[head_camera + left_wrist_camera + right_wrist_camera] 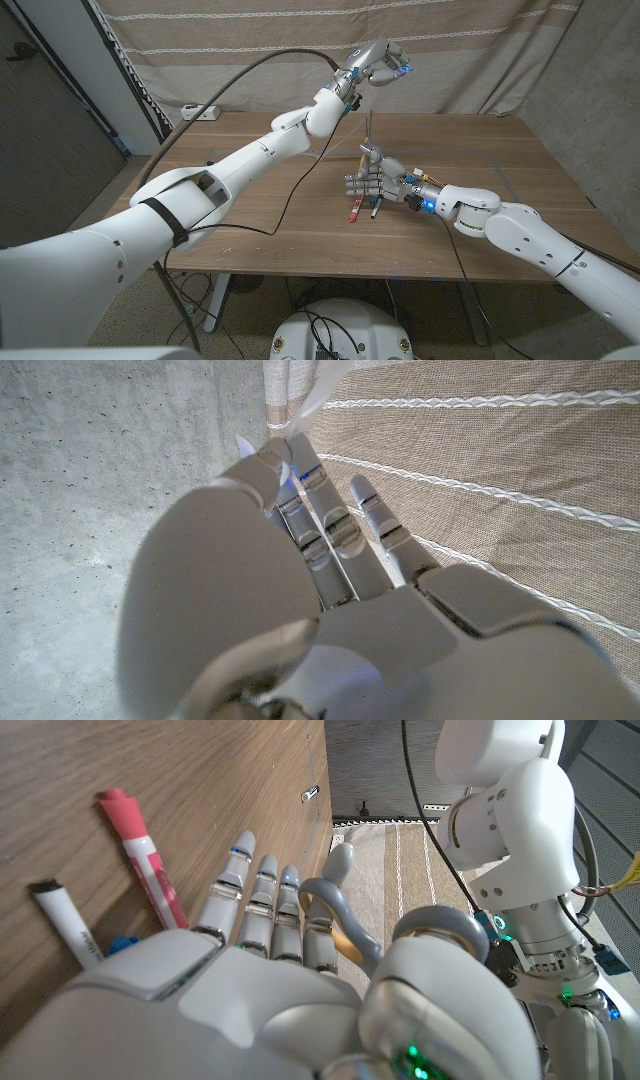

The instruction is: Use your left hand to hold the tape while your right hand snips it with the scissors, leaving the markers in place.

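- Your left hand's fingertips (285,458) are pinched together on a thin strip of clear tape (318,390); in the left wrist view the strip rises past them against the striped curtain (480,450).
- That left hand (375,63) is raised high over the far side of the table (260,210), well above the wood. From it a faint thin line runs straight down toward your right hand; it is probably the tape stretched taut, though the head view is too coarse to be sure.
- Your right hand's fingers (262,890) lie side by side, reaching out well above the wood, and the grey handle loops of the scissors (340,925) sit held between them and the thumb.
- In the head view your right hand (378,183) is over the table's middle with the scissors' blades pointing upward beside the taut line. You cannot tell from here whether the blades are parted or touching the tape.
- Below your right hand's fingers lie the markers: a red marker (140,845) and a white marker with a black cap (65,920), both flat on the wood and apart from each other.
- A small blue thing (122,944) peeks out at the hand's edge between them.
- A white power strip (199,113) lies at the table's far left edge.
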Controlling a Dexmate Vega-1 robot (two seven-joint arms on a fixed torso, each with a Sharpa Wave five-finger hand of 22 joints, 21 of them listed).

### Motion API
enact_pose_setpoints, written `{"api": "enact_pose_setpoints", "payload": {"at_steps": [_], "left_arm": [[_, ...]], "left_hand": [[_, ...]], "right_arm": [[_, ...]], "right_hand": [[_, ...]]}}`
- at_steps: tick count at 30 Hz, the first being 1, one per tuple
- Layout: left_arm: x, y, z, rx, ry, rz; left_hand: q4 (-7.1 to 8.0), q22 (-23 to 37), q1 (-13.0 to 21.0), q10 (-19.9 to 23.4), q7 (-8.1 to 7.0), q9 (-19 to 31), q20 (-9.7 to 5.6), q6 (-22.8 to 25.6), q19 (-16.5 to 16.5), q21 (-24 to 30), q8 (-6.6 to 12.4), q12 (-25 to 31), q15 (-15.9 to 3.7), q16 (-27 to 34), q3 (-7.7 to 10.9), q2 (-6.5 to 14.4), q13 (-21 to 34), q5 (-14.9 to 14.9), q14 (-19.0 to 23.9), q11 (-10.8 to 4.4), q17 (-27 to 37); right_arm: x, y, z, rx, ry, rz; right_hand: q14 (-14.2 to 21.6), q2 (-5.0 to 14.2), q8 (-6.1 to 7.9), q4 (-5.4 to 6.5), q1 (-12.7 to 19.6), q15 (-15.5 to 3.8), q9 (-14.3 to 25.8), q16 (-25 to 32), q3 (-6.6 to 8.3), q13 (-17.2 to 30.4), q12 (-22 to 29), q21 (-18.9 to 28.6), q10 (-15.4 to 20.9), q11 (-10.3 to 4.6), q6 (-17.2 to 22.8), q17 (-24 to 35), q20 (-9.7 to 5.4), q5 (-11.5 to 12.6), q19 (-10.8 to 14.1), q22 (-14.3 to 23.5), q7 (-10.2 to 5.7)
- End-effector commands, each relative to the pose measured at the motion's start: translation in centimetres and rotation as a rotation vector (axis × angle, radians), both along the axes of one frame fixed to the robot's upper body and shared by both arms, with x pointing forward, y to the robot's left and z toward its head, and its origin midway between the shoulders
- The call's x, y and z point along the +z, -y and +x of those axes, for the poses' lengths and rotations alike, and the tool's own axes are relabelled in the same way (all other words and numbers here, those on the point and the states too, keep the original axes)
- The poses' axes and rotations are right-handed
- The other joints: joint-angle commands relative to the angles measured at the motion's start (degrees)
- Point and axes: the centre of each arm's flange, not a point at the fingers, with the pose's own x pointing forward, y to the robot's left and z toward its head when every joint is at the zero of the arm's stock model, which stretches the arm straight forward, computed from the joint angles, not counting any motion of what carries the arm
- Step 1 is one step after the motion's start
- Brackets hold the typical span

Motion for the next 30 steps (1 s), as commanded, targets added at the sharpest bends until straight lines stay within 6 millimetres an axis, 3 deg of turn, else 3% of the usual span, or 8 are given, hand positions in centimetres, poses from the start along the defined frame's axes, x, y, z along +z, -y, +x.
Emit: {"api": "enact_pose_setpoints", "payload": {"at_steps": [1,30], "left_arm": [[-0.21,-0.01,0.06,0.009,0.013,0.019],[-1.04,0.06,-0.11,0.062,0.102,0.034]], "left_hand": [[0.05,0.2,0.4,0.1,-0.26,0.0,-7.47,0.0,-0.1,0.3,0.33,0.3,-0.44,0.1,-0.37,0.3,0.1,0.4,0.3,-0.35,4.2],[0.03,0.2,0.5,0.2,-0.23,-0.1,-7.48,0.0,-0.1,0.7,0.43,0.3,-0.44,0.2,-0.58,0.3,0.2,0.4,0.4,-0.38,4.3]], "right_arm": [[-0.06,-0.07,0.07,-0.015,-0.007,-0.023],[-0.2,0.87,0.81,-0.038,-0.04,-0.016]], "right_hand": [[0.5,0.13,-0.02,-0.28,1.2,0.24,-0.1,-0.1,0.47,0.2,0.2,-0.1,0.3,0.09,0.2,0.1,-0.06,-0.1,-0.1,0.1,1.84],[1.6,1.03,0.49,-0.94,3.6,0.25,0.6,0.1,1.73,0.2,0.3,-0.1,1.1,0.46,0.3,0.1,-0.04,-0.4,0.1,0.1,1.88]]}}
